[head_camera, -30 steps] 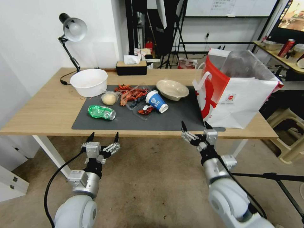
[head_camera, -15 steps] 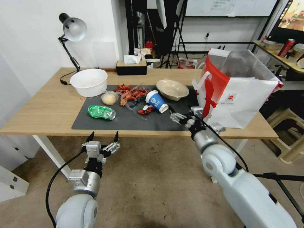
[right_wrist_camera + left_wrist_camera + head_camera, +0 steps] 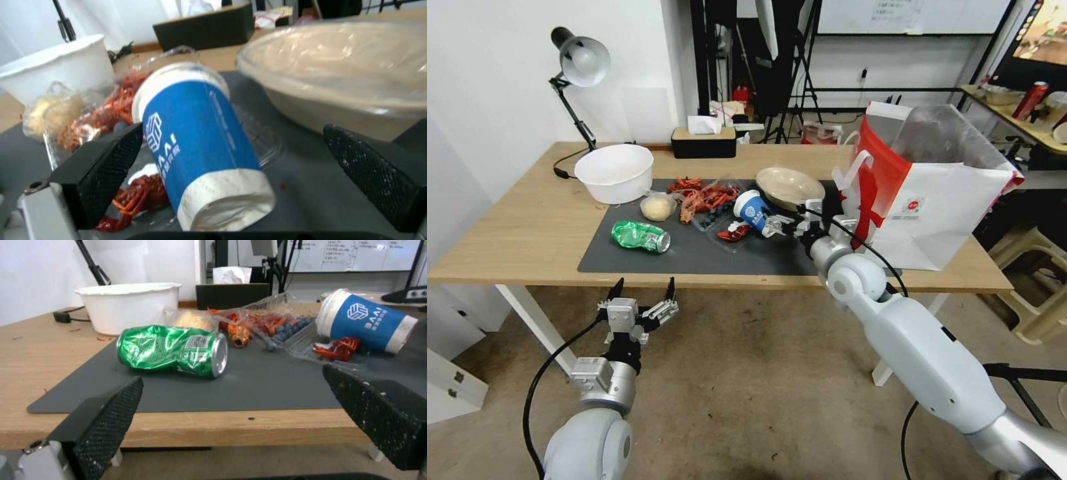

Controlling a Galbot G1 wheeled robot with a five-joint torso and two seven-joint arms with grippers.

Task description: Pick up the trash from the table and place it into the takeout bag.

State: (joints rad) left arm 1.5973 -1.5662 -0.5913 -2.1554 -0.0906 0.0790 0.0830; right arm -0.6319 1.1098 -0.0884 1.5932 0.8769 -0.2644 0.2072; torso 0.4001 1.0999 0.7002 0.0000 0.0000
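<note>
The trash lies on the dark mat (image 3: 707,257) of the table (image 3: 520,230): a blue paper cup (image 3: 752,211) on its side, a beige bowl (image 3: 789,187), a crushed green can (image 3: 641,236) and a beige bun in a clear plastic bag. My right gripper (image 3: 790,219) is open over the mat, just right of the cup's base. In the right wrist view the blue cup (image 3: 200,133) lies between the two fingers (image 3: 106,166), nearer one of them, with the bowl (image 3: 338,80) behind. The takeout bag (image 3: 934,207) stands open at the table's right end. My left gripper (image 3: 642,293) is open just in front of the table's front edge, facing the can (image 3: 173,350).
A clear clamshell of red shells and blueberries (image 3: 706,198) lies left of the cup. A white bowl (image 3: 615,172), a desk lamp (image 3: 582,61) and a tissue box (image 3: 704,141) stand at the back. Stands and a side table crowd the room behind.
My right arm has reached forward and left over the mat to the blue cup. The left arm has stayed put.
</note>
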